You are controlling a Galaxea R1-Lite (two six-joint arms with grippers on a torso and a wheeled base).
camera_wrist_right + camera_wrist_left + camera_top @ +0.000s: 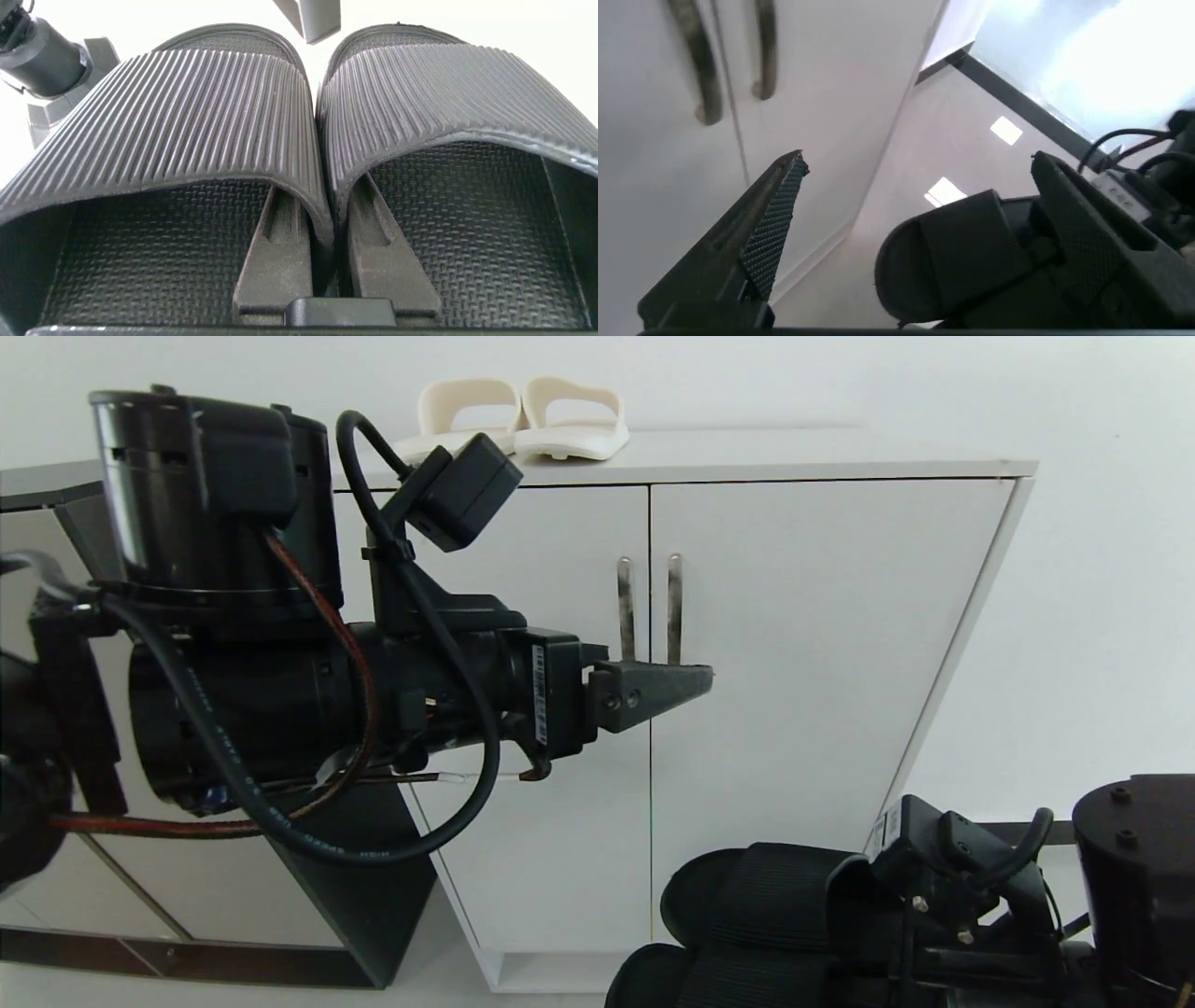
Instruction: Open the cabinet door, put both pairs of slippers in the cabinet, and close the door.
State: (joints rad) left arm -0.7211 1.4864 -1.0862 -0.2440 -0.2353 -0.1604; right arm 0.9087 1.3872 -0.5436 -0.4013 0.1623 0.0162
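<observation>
The white cabinet (803,644) has both doors shut, with two metal handles (649,602) side by side at the middle seam. A cream pair of slippers (523,418) lies on its top. My left gripper (695,677) hovers open just below the handles (729,56), close to the doors and holding nothing; its fingertips (789,187) are wide apart. Low at the right, the black pair of slippers (747,915) is held side by side off the floor. My right gripper (327,252) is shut on the black slippers' (420,103) two inner edges, pinched together under the straps.
A dark, mirror-like panel (215,905) stands against the cabinet's left side. A white wall (1102,616) runs behind and to the right. Pale glossy floor (971,140) lies in front of the cabinet's base.
</observation>
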